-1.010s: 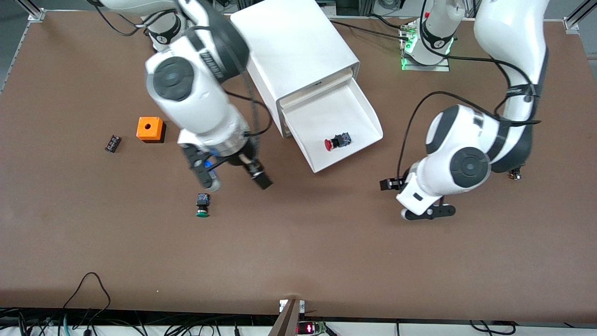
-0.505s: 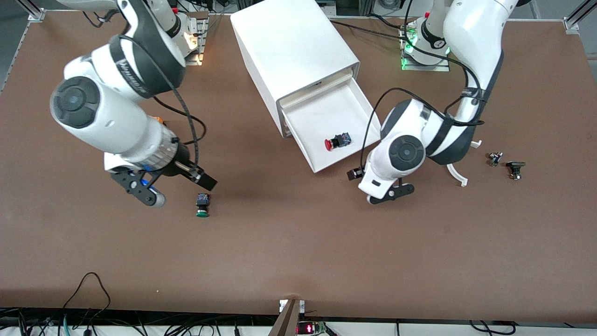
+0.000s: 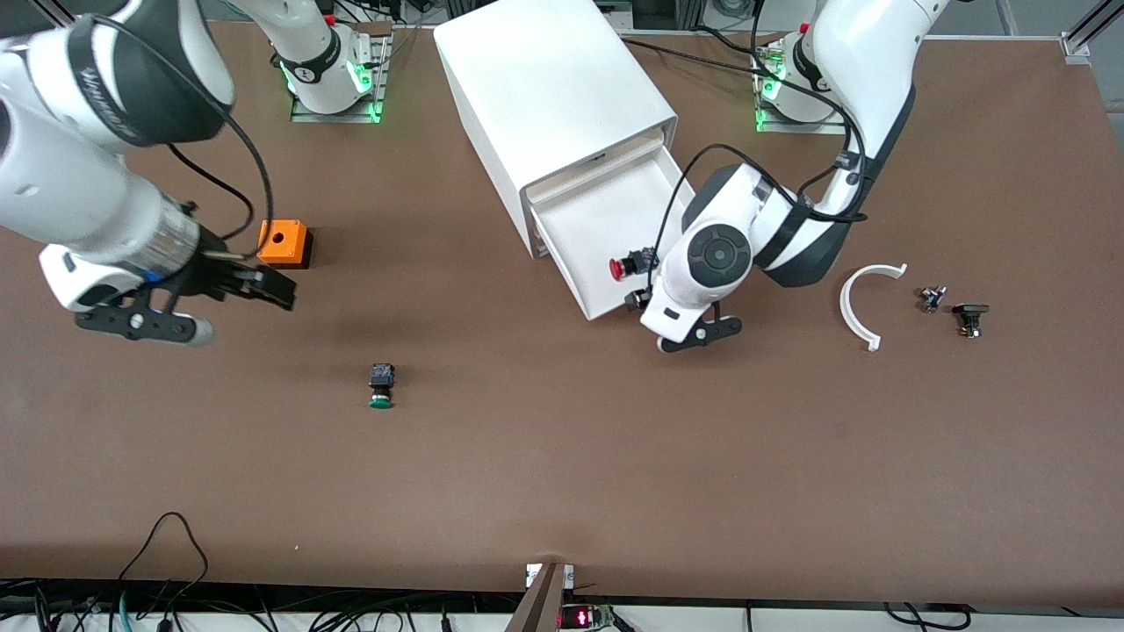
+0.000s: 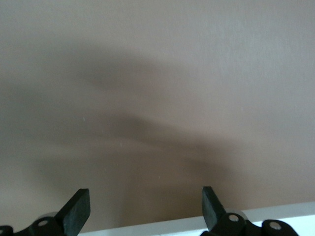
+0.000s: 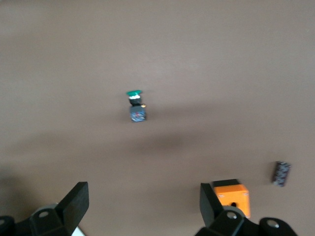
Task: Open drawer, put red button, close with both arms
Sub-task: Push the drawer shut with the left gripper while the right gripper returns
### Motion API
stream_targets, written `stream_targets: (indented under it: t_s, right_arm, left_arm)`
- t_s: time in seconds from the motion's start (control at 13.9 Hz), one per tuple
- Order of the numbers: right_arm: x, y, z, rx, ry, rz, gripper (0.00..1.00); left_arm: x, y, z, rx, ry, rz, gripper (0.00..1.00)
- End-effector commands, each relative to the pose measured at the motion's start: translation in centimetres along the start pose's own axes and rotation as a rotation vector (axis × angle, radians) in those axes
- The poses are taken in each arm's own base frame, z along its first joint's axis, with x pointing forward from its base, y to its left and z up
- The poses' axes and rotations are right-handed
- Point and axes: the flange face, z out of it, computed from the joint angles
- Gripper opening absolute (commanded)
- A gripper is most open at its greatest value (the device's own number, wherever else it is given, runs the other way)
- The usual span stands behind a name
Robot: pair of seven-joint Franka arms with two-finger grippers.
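Note:
The drawer [image 3: 597, 219] stands pulled out of the white cabinet [image 3: 544, 88] toward the front camera. Inside it, close to its front, lies the red button [image 3: 625, 266] on its side. My left gripper [image 3: 672, 318] hangs open and empty over the table just in front of the drawer's front, at the corner toward the left arm's end. The left wrist view has that gripper [image 4: 145, 196] over bare table, with the drawer's white front edge [image 4: 197, 227] along the frame's border. My right gripper [image 3: 237, 314] is open and empty over the table beside the orange box.
An orange box [image 3: 283, 242] [image 5: 232, 195] and a green-capped button [image 3: 380, 386] [image 5: 135, 105] lie toward the right arm's end, with a small black part [image 5: 281, 173]. A white curved piece [image 3: 865, 303] and two small parts [image 3: 931, 298] [image 3: 969, 318] lie toward the left arm's end.
The right arm has swung away from the drawer toward its own end of the table. The left arm has come in to the drawer's front. The red button has not moved.

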Motion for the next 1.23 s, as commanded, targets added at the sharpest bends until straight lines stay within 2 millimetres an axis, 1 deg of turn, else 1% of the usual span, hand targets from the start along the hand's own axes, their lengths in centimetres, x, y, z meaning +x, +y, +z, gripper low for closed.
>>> stream_targets:
  t_s: [0.0,0.07,0.14,0.22,0.36,0.43,0.5,0.65,0.79,0.87,0.94,1.01,1.08,1.15]
  right_arm:
    - [-2.7,4.0,-1.2,-0.003,0.006,-0.102,1.0]
    - [-3.1,5.5,-1.6,-0.006,0.007,-0.117,1.0]
    - [-3.7,6.6,-2.0,-0.008,0.01,-0.128,1.0]
    - [-4.3,7.2,-2.4,-0.008,0.015,-0.122,1.0]
    - [-5.5,7.5,-3.1,-0.014,0.019,-0.123,1.0]
    - [-6.0,7.7,-3.2,-0.031,0.025,-0.126,1.0]
    - [-6.5,7.9,-3.3,-0.044,0.028,-0.128,1.0]
    - [-7.1,8.3,-3.9,-0.074,0.036,-0.125,1.0]
    - [-7.3,8.3,-4.4,-0.077,0.04,-0.116,1.0]
    - [-7.2,8.3,-4.4,-0.072,0.041,-0.112,1.0]
    - [-7.2,8.2,-4.4,-0.066,0.04,-0.11,1.0]
    - [-7.1,8.7,-4.4,-0.062,0.04,-0.1,1.0]
    - [-7.1,8.6,-4.3,-0.057,0.039,-0.1,1.0]
    - [-7.3,8.1,-4.3,-0.048,0.037,-0.106,1.0]
  left_arm:
    - [-2.8,-0.2,0.2,0.026,0.015,0.016,1.0]
    - [-3.4,0.0,0.7,0.033,0.007,0.002,1.0]
    - [-4.7,0.6,0.6,0.031,0.002,-0.001,1.0]
    - [-5.9,0.9,1.2,0.04,-0.009,-0.005,1.0]
    - [-7.9,1.6,1.8,0.052,-0.021,0.018,1.0]
    - [-8.5,1.9,2.1,0.054,-0.027,0.021,1.0]
    - [-9.6,2.4,2.2,0.048,-0.044,0.015,1.0]
    - [-10.7,3.0,2.3,0.043,-0.061,0.005,1.0]
    - [-11.8,3.3,2.8,0.051,-0.071,0.013,1.0]
    - [-12.5,3.4,3.4,0.06,-0.077,0.016,1.0]
    - [-13.1,3.6,3.5,0.063,-0.081,0.024,1.0]
    - [-13.5,3.7,3.7,0.065,-0.085,0.029,1.0]
    - [-14.2,4.0,3.7,0.066,-0.087,0.034,1.0]
    - [-14.4,4.2,3.7,0.067,-0.088,0.025,1.0]
